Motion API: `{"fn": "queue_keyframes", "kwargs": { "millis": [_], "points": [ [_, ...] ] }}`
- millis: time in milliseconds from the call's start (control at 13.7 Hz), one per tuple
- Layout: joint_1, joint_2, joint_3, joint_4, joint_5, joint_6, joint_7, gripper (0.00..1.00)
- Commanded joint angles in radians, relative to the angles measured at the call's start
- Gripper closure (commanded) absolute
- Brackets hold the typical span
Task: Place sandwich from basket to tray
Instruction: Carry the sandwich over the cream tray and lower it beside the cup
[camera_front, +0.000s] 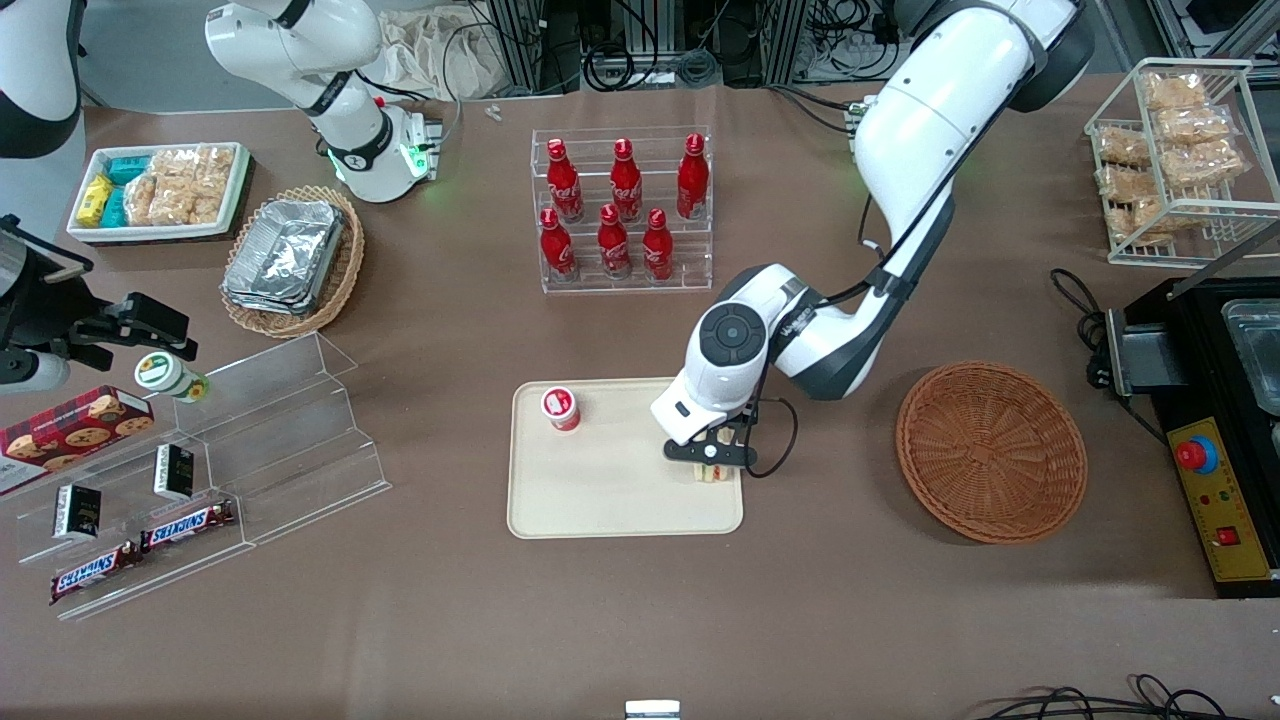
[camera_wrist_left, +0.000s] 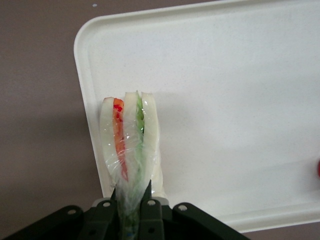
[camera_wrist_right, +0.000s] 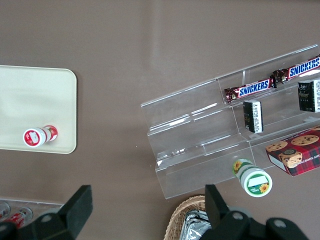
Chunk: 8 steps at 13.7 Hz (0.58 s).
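Note:
The wrapped sandwich (camera_wrist_left: 129, 150), white bread with an orange-red and a green layer, is pinched at its narrow end between the fingers of my gripper (camera_wrist_left: 131, 200), which is shut on it. It stands over one side of the cream tray (camera_wrist_left: 240, 100). From the front, the gripper (camera_front: 712, 462) hovers low over the tray (camera_front: 610, 500) at the edge nearest the basket, with the sandwich (camera_front: 712, 473) peeking out beneath it. The reddish-brown wicker basket (camera_front: 990, 450) lies beside the tray toward the working arm's end, with nothing in it.
A small red-and-white cup (camera_front: 561, 408) stands on the tray's farther part. A rack of red bottles (camera_front: 620, 210) stands farther from the camera. A black machine (camera_front: 1215, 430) sits beside the basket. Clear acrylic shelves with snacks (camera_front: 200, 480) lie toward the parked arm's end.

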<state>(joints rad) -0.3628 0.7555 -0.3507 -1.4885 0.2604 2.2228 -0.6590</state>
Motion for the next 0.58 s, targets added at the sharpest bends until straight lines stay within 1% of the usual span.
{"fn": "queue_keyframes", "kwargs": {
  "millis": [0,73,146,219,438,511],
  "points": [
    [0.001,0.025,-0.001,0.031,0.013,0.006,0.015,0.87],
    [0.001,0.025,-0.001,0.033,0.01,0.006,0.003,0.5],
    [0.001,0.025,-0.001,0.033,0.013,0.006,0.01,0.07],
    [-0.001,0.025,-0.001,0.033,0.022,0.006,0.006,0.02],
    [0.008,0.004,-0.001,0.034,0.01,-0.014,0.005,0.01],
    [0.008,-0.019,0.001,0.034,0.007,-0.047,0.015,0.01]
  ]
}}
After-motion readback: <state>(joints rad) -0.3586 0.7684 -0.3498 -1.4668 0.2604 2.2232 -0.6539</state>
